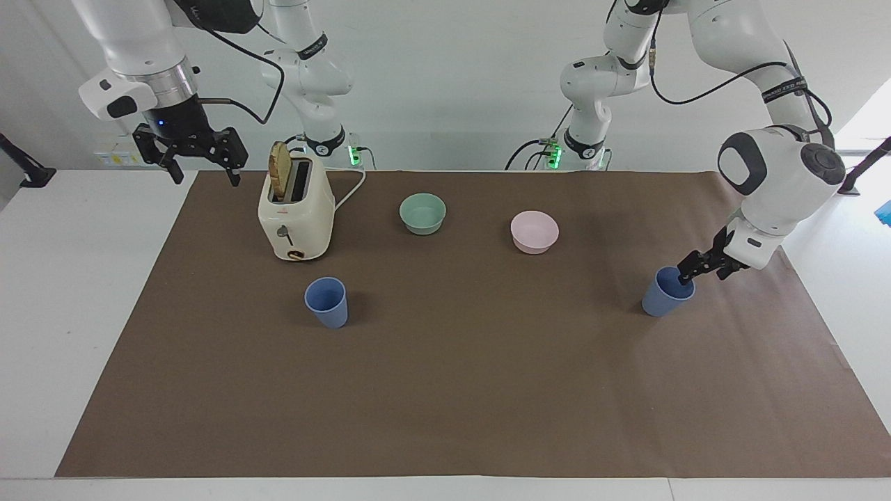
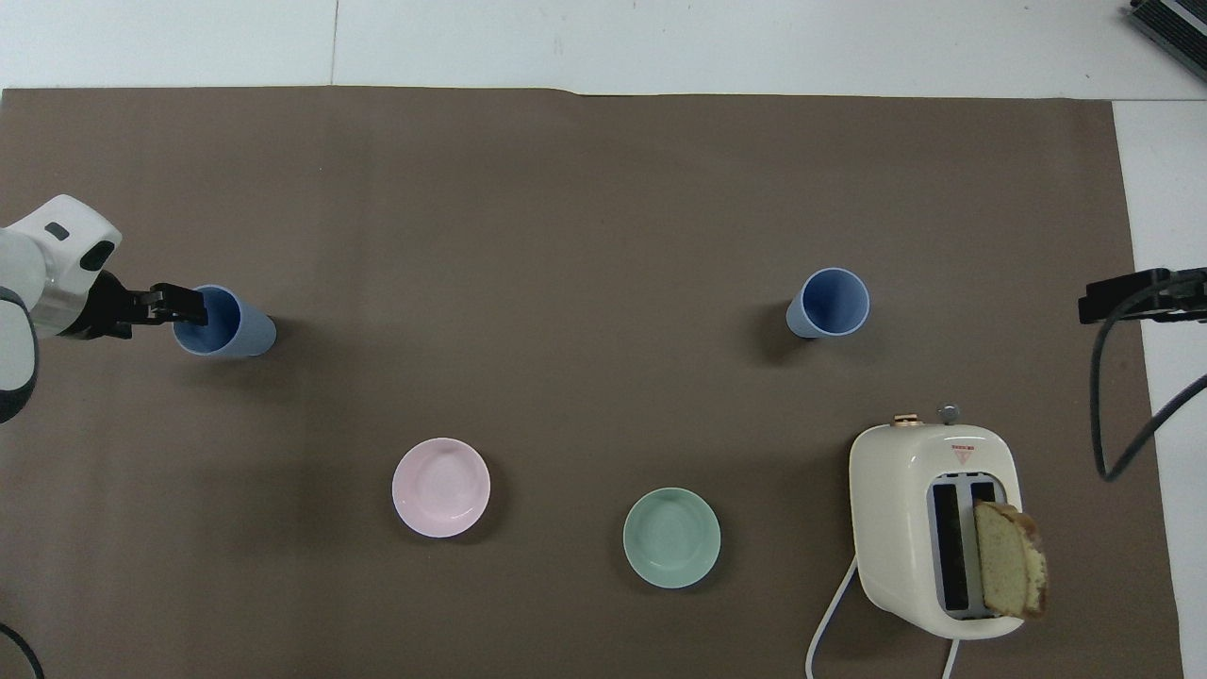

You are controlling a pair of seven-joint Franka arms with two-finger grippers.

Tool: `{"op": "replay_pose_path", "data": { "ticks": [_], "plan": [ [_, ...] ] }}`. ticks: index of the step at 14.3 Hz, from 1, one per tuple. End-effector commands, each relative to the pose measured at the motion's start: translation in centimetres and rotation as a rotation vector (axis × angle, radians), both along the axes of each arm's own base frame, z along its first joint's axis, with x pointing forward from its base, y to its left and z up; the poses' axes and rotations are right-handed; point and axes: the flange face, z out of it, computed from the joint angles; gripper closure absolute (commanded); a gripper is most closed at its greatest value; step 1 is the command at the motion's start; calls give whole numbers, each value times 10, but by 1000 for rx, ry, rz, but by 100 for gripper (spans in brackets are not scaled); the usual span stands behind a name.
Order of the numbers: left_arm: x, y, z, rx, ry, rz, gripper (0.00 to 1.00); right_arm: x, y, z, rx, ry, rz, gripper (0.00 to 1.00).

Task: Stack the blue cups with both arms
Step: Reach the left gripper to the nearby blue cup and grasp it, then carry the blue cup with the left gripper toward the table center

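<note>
Cups well apart on the mat, both upright, long axis vertical, mouths up: one cup toward the left arm's end of the table, farther from the robots than the pink bowl; the other cup toward the right arm's end, just farther from the robots than the toaster. Left gripper: points almost straight down at the first cup's rim, tips at the mouth on the side toward the left arm's end, fingers spread, nothing pinched; cannot tell whether a tip touches the wall. Right gripper: waits high over the mat's edge beside the toaster, fingers spread wide, empty. Judged from this: grasp of the first cup still to come, nothing stacked yet. Next move likely turns on getting one finger inside the mouth and one outside that wall before closing. Clearly the left arm's cup; the other falls to the right arm. Risk: a nudge at the rim tipping so narrow a cup.
</note>
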Motion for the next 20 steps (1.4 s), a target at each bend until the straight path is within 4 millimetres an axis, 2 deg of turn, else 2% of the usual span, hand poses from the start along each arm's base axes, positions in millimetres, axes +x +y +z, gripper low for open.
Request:
{"op": "replay_pose_path", "data": {
  "ticks": [1, 2, 3, 4, 8, 10, 11, 13, 15, 17, 20],
  "plan": [
    [-10, -4, -5, -7, -18, 17, 30, -6, 1, 0, 0, -8, 17, 0],
    [-10, -7, -6, -8, -15, 10, 69, -6, 1, 0, 0, -6, 17, 0],
    [-10, -10, -6, -9, -14, 7, 97, -6, 1, 0, 0, -6, 17, 0],
    [-8, -12, -6, -10, -14, 2, 100, -6, 1, 0, 0, -6, 17, 0],
    [0, -15, 5, -56, -41, 27, 100, -7, 2, 0, 0, -6, 19, 0],
    [7, -20, 20, -61, -62, 23, 100, -7, 3, 0, 0, -6, 20, 0],
    [11, -31, 32, -62, -71, 6, 100, -7, 3, 0, 0, -6, 20, 0],
    [14, -66, 58, -86, -65, 6, 100, -7, 3, 0, 0, -6, 20, 0],
    [13, -113, 79, -98, -70, 72, 100, -7, 3, 0, 0, -6, 20, 0],
    [2, -177, 83, -110, -55, 126, 100, -7, 3, 0, 0, -6, 20, 0],
    [-17, -253, 87, -125, -49, 156, 100, -7, 3, 0, 0, -6, 20, 0]
  ]
}}
